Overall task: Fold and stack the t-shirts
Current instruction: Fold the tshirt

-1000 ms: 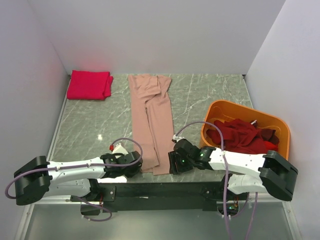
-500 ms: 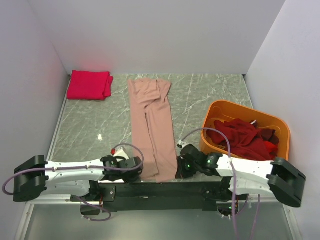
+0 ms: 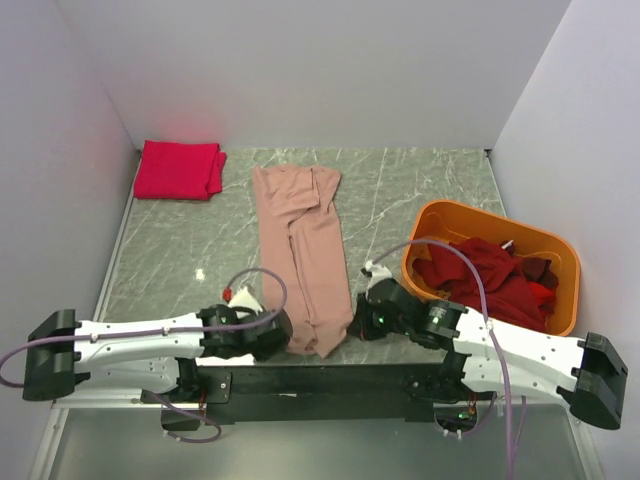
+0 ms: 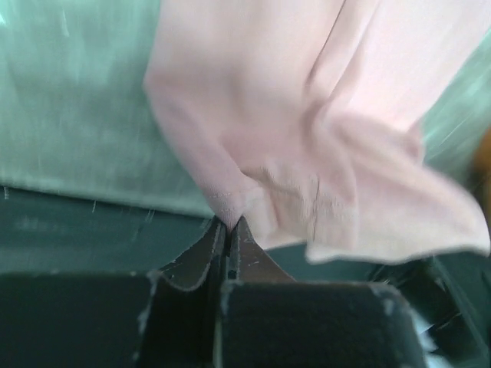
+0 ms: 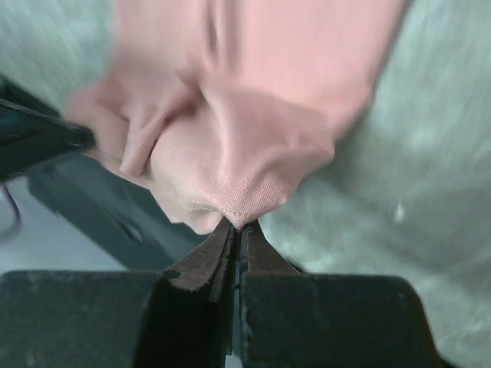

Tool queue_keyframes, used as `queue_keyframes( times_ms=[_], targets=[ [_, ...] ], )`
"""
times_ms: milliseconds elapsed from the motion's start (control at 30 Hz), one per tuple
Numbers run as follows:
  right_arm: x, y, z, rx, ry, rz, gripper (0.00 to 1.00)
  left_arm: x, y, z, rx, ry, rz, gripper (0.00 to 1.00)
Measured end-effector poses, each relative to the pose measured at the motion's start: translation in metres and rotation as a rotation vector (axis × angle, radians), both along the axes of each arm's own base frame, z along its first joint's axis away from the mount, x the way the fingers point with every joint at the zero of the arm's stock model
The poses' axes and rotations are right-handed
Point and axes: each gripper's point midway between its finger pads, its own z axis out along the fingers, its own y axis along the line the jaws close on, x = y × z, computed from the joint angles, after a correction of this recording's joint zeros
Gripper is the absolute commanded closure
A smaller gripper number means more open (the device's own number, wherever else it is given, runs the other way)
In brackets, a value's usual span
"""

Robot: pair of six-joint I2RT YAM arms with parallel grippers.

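Note:
A dusty-pink t-shirt [image 3: 300, 250], folded into a long strip, lies down the middle of the table. My left gripper [image 3: 285, 335] is shut on its near left corner, seen pinched at the fingertips in the left wrist view [image 4: 229, 226]. My right gripper [image 3: 352, 325] is shut on the near right corner, hem stitching right at its tips [image 5: 238, 228]. The near end of the pink t-shirt [image 5: 253, 138] bunches and sags between the two grips. A bright crimson-pink t-shirt [image 3: 178, 168] lies folded at the back left. Dark red t-shirts [image 3: 480, 275] are heaped in the tub.
The orange plastic tub [image 3: 490, 215] stands at the right, close behind my right arm. White walls close in the grey marble table [image 3: 170, 250] on three sides. A black rail [image 3: 320, 380] runs along the near edge under both grippers.
My right gripper has shut on the near right corner. Both grippers have lifted, and the pink t-shirt has slid nearer, its near end lifted and bunched.

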Motion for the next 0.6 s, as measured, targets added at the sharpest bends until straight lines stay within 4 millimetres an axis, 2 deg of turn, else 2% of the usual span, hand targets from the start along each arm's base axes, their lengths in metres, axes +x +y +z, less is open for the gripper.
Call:
queue_keyframes(
  times_ms=[200,433,500,600],
  targets=[
    [0.058,0.019,0.044,-0.002,-0.170,-0.082,1.00,0.068,0.020,0.018,-0.006,-0.126,0.162,0.99],
    [0.126,0.025,0.069,-0.048,-0.283,-0.192,1.00,0.143,0.017,0.073,0.030,-0.312,0.240,0.99],
    [0.146,0.027,0.076,-0.051,-0.305,-0.218,1.00,0.165,0.020,0.084,0.051,-0.343,0.270,0.99],
    [0.174,0.030,0.085,-0.057,-0.334,-0.250,1.00,0.191,0.029,0.089,0.094,-0.372,0.293,0.99]
  ],
)
